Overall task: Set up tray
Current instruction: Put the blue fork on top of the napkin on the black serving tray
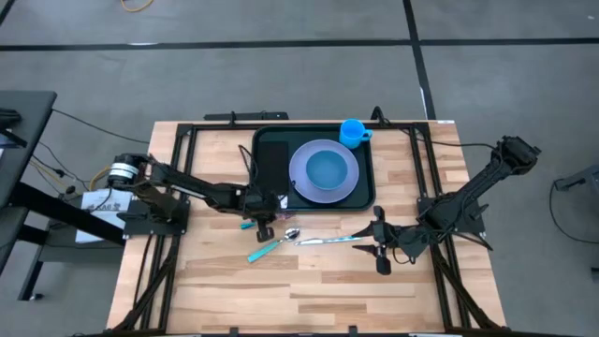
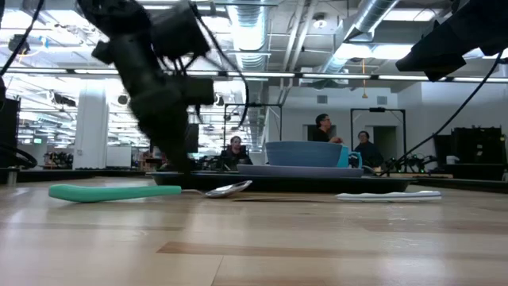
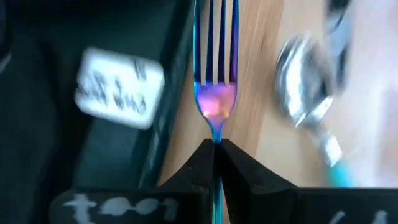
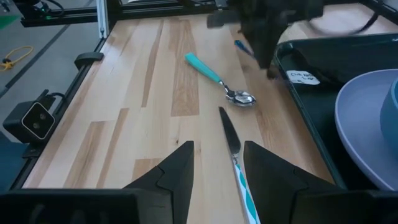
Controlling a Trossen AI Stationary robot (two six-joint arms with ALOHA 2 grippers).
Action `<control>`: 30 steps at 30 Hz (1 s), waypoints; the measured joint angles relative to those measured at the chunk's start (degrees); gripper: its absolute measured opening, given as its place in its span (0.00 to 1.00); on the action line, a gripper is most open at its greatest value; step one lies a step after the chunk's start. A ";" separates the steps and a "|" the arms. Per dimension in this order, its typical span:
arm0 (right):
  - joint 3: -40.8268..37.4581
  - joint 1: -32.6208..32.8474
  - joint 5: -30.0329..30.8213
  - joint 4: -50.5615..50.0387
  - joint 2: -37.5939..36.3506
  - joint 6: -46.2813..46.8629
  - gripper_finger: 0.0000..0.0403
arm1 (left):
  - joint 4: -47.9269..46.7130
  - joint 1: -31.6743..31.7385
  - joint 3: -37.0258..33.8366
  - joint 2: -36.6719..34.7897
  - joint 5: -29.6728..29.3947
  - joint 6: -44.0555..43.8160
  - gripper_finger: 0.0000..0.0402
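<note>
Tray (image 1: 365, 198) on table; left jaws (image 3: 216, 149) pinch fork (image 3: 215, 62).

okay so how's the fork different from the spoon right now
The fork is clamped between the left gripper's fingers, beside the tray; the spoon lies loose on the table, held by nothing. The fork's metal has a rainbow blue-purple sheen, while the spoon's bowl is plain silver with a teal handle. Both are on the near side of the tray, outside it. The right gripper waits open over the knife.
</note>
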 joint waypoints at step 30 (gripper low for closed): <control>0.00 -5.35 -0.14 0.42 -0.02 -0.09 0.33 | -6.70 28.21 0.35 -21.30 -5.07 -32.40 0.00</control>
